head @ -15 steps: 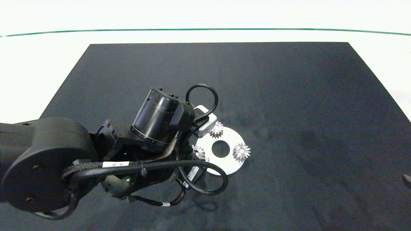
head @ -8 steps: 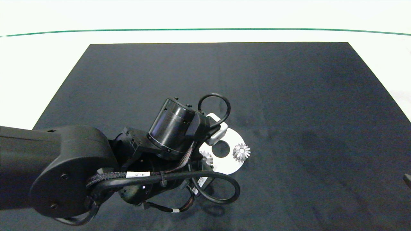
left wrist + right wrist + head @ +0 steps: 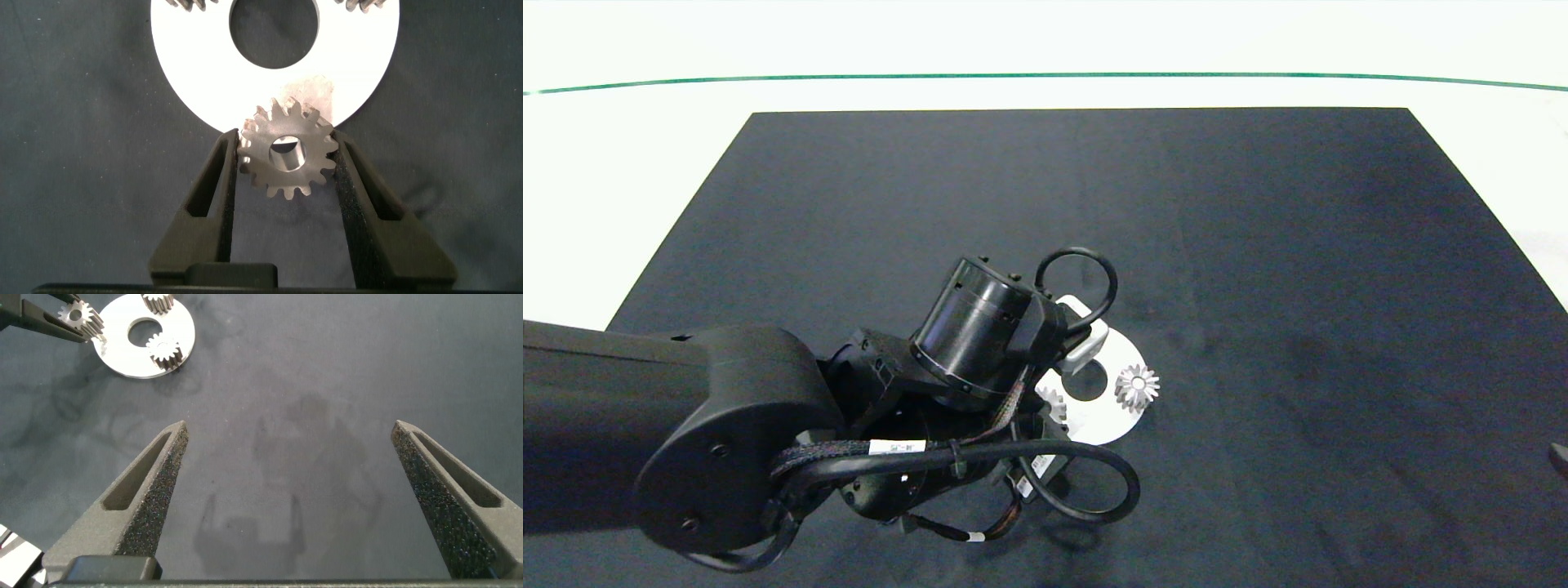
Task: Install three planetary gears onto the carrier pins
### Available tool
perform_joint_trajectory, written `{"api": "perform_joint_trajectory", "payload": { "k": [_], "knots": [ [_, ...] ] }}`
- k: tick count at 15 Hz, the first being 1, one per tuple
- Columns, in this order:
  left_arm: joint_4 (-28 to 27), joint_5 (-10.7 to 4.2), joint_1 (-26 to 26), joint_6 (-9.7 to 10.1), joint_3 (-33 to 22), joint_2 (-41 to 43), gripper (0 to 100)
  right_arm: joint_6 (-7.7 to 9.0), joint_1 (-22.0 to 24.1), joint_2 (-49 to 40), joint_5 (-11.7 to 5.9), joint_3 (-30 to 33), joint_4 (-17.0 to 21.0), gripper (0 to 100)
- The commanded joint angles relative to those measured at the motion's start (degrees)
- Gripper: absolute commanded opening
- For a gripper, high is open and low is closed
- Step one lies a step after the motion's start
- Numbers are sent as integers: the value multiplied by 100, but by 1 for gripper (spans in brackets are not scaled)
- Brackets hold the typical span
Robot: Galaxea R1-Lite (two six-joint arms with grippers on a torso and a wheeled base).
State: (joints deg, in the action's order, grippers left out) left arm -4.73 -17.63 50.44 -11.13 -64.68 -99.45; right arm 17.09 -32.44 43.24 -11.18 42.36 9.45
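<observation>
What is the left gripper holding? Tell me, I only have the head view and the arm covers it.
Observer: The left gripper is shut on a planetary gear, one finger on each side.
Operator: Give me its position relative to the disc.
Observer: It overlaps the rim of the white disc. I cannot tell whether it is seated.
Operator: Report the right gripper.
Observer: The right gripper is open above bare dark mat, apart from the disc.

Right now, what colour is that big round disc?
White disc, clearest in the left wrist view.
</observation>
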Motion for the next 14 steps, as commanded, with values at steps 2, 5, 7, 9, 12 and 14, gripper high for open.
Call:
{"api": "perform_joint_trajectory", "payload": {
  "k": [2, 5, 7, 9, 12, 14],
  "knots": [
    [201, -30, -17, -30, -9, -83, 25, 14, 1, -9, -7, 0, 4, 100],
    [227, -65, -70, -82, -9, -110, 25, 14, -8, -9, -7, 0, 4, 100],
    [227, -65, -61, -82, 0, -110, 25, 14, -8, -9, -7, 0, 4, 100],
    [218, -74, -43, -82, 17, -92, 25, 14, 1, -9, -7, 0, 4, 100],
    [218, -74, -43, -65, 61, -83, 25, 14, -8, -9, -7, 0, 4, 100],
    [218, -74, -35, -56, 61, -74, 100, 14, -8, -17, -7, 0, 4, 100]
  ]
}}
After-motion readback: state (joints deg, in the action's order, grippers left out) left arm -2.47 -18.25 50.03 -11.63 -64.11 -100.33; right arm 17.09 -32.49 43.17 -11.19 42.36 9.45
